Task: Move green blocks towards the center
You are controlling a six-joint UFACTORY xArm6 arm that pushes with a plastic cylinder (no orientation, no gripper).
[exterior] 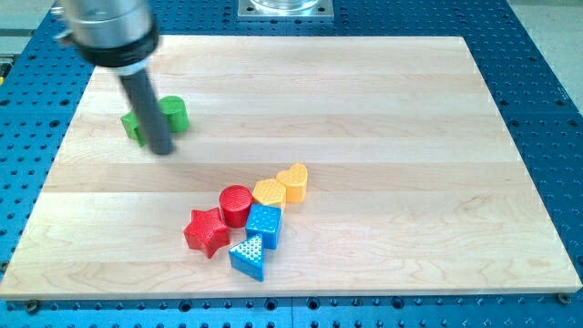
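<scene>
2 green blocks sit in the upper-left part of the wooden board (383,118). The green cylinder (175,112) stands upright. The second green block (134,126) lies just to the view's left of the cylinder; the rod covers most of it, so its shape cannot be determined, nor whether the 2 touch.

The dark rod (146,105) descends from a grey housing (107,27) at the view's top left. My tip (162,151) rests on the board just below the green cylinder, toward the view's bottom, close to both green blocks. Contact between tip and blocks cannot be confirmed. The arm carries no pincer, so no jaw state applies.

Well apart from the green cylinder, toward the view's bottom right, 6 other blocks form a tight cluster near the board's middle. Nearest comes the red cylinder (235,204), with the red star (207,230) below it. Beyond these lie the orange hexagon-like block (270,192) and the yellow heart (293,180), then the blue cube (263,224) and the blue triangle (249,254), farthest from the green cylinder toward the view's bottom.

The board rests on a blue perforated table (547,82).
</scene>
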